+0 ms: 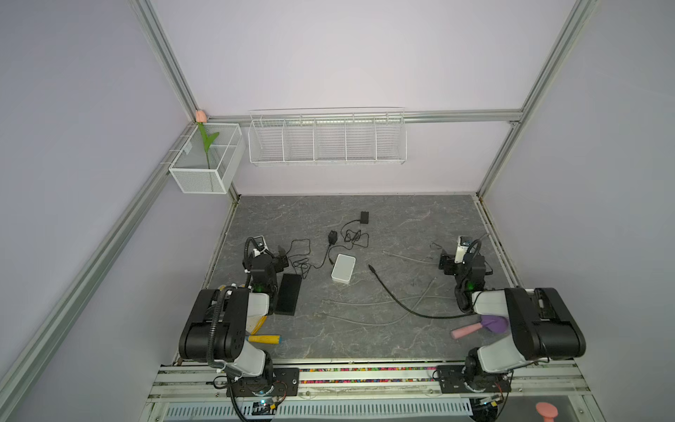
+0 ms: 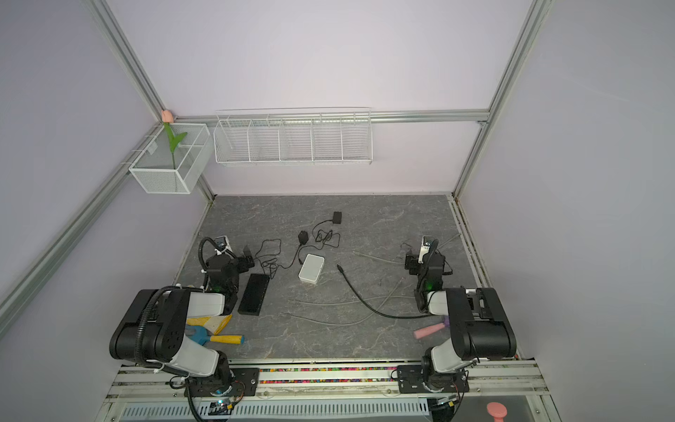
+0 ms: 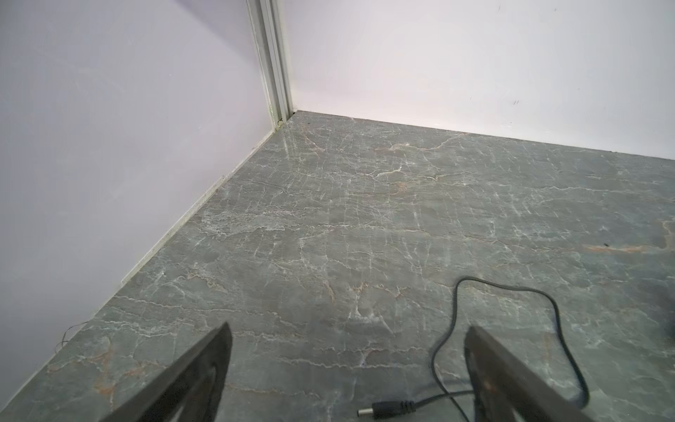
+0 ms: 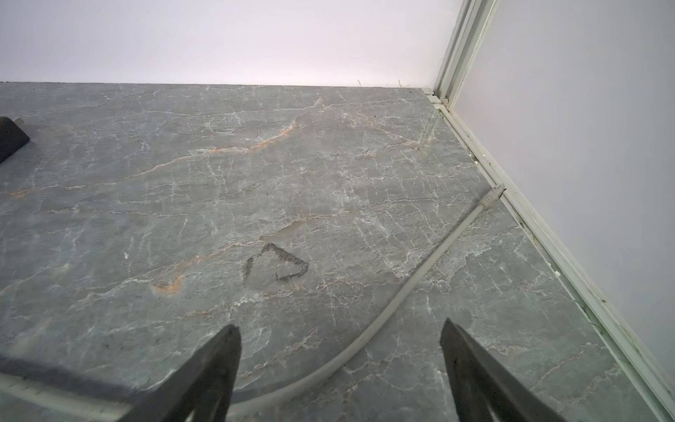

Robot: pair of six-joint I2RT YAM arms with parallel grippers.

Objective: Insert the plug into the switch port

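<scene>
Marbled tabletop: smudged triangular scrawl; barrel plug lying loose.

**Robot body.** Both arms are showing glossy black joint housings alternating with white link shells. The left arm is carrying a black corrugated hose; the right arm is trailing thinner black cables. Each base is sitting on a black screwed plate on the aluminium rail, with red and black wires curling just beside that rail. Away from the rail, green lights are glowing on the forearms. The left gripper and right gripper are ending in flat, black, tapered fingers.
</scene>
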